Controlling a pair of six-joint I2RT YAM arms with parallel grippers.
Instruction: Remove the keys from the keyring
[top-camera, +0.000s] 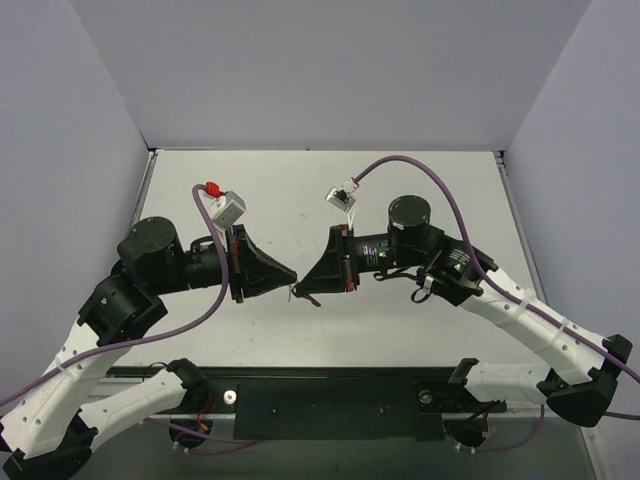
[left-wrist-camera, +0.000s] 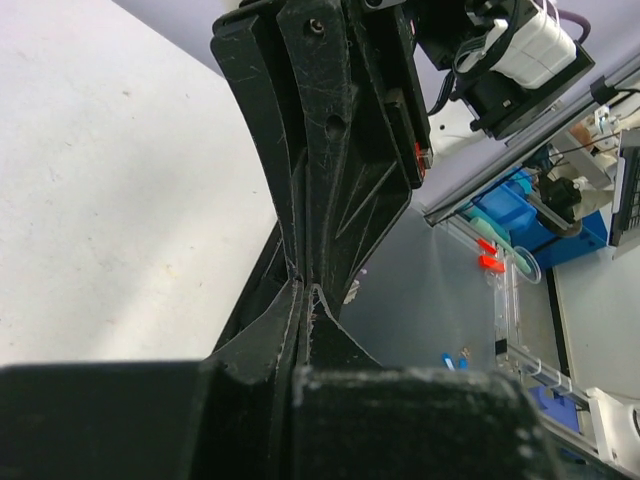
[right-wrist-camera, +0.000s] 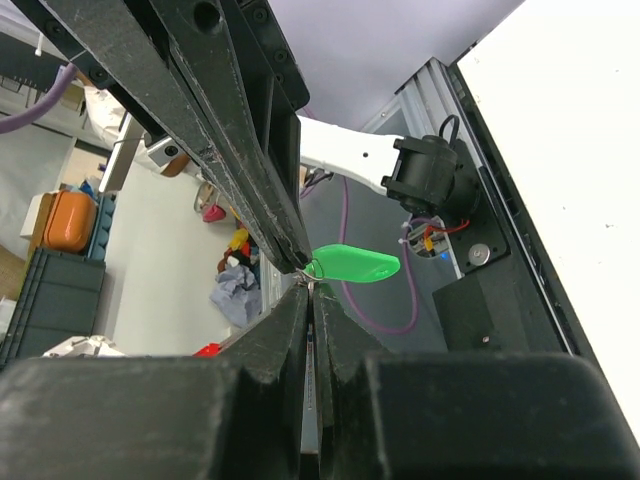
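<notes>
Right now my left gripper (top-camera: 294, 278) comes in from 9 o'clock and my right gripper (top-camera: 303, 291) from 3 o'clock. They meet tip to tip above the middle of the white table (top-camera: 250, 335). Both pairs of jaws are pressed down to a thin slit. The keyring (right-wrist-camera: 355, 266), a bright green oval tag on a thin metal ring (right-wrist-camera: 316, 270), sits right at that meeting point. In the right wrist view the tag sticks out toward 3 o'clock. Which tip pinches the ring I cannot tell, but the key shows just below my right gripper's tip.
</notes>
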